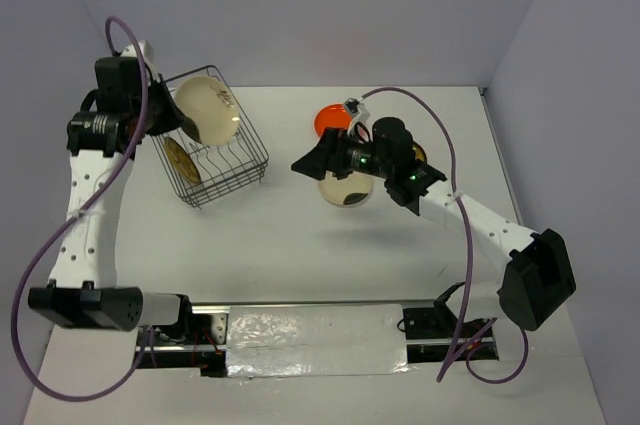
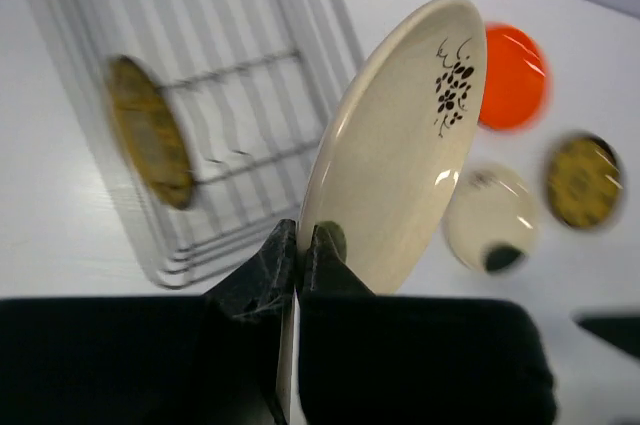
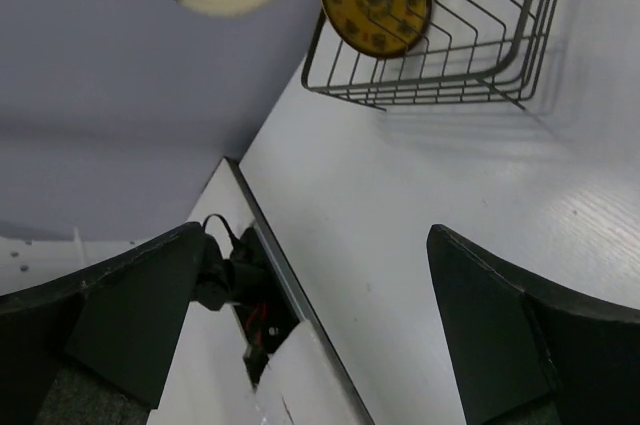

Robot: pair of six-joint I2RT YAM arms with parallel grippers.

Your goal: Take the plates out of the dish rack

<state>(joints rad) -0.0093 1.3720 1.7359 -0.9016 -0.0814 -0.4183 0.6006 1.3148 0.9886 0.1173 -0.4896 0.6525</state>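
Plates, in rack: one brown-and-gold plate (image 1: 181, 159) stands on edge between the prongs of the dish rack (image 1: 240, 160).
Plates, on table: an orange plate (image 1: 328, 121), a blotched cream plate (image 1: 345, 192) and a second brown-and-gold plate (image 2: 583, 180) lie flat and close together on the white table (image 1: 300, 245), well apart from the rack.
My left gripper (image 2: 300, 250): jaws pinched tight on the rim of a cream plate with a dark sprig (image 2: 400, 155), one finger on each face.
Held plate: tilted on edge over the rack's far end; I cannot tell whether it touches the wires.
My right gripper (image 3: 325, 330): jaws spread wide, holding nothing, hanging in the air above the table beside the blotched cream plate.
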